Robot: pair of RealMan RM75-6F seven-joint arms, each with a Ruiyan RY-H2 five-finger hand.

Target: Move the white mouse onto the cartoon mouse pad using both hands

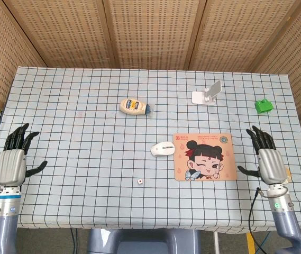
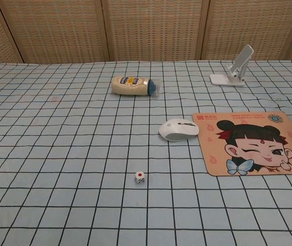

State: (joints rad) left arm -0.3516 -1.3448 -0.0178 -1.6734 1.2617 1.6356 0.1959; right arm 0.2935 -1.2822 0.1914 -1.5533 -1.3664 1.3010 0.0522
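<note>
The white mouse (image 1: 162, 149) (image 2: 178, 129) lies on the checked cloth just left of the cartoon mouse pad (image 1: 205, 156) (image 2: 251, 142), touching or nearly touching its left edge. My left hand (image 1: 12, 163) hovers at the far left edge of the table, fingers spread, holding nothing. Over at the right edge, beside the pad, my right hand (image 1: 268, 161) is also spread and empty. Neither hand appears in the chest view.
A mayonnaise bottle (image 1: 135, 106) (image 2: 133, 85) lies on its side behind the mouse. A small die (image 1: 139, 181) (image 2: 140, 177) sits in front. A white phone stand (image 1: 207, 95) (image 2: 233, 67) and a green block (image 1: 263, 105) are at the back right.
</note>
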